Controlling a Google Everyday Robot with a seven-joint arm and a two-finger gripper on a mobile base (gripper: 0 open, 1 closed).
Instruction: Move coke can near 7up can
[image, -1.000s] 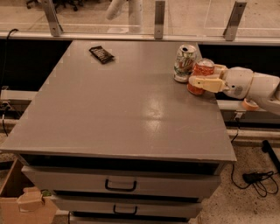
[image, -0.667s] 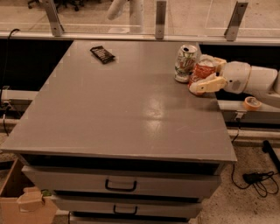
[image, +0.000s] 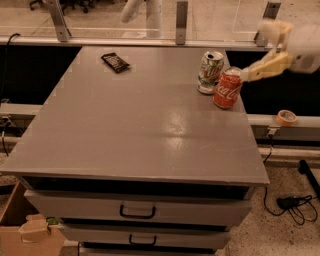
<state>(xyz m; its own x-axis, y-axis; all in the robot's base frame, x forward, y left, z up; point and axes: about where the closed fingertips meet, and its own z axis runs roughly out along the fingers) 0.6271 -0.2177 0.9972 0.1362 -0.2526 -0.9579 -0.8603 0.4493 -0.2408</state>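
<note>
The red-orange coke can (image: 227, 89) stands upright near the right edge of the grey table (image: 130, 130). The white and green 7up can (image: 209, 72) stands upright just behind and left of it, nearly touching. My gripper (image: 261, 51) is up and to the right of both cans, beyond the table's right edge. It is open and holds nothing. Its lower finger (image: 260, 67) points at the top of the coke can, a short gap away.
A dark snack packet (image: 115, 61) lies at the table's far left. A tape roll (image: 286, 117) sits on the ledge to the right. A metal rail (image: 150, 41) runs behind the table. Drawers (image: 137, 210) are below, with a cardboard box (image: 30, 232) and floor cables (image: 295, 205).
The gripper has let go of the coke can and pulled away up and to the right. The coke can now stands free beside the 7up can.
</note>
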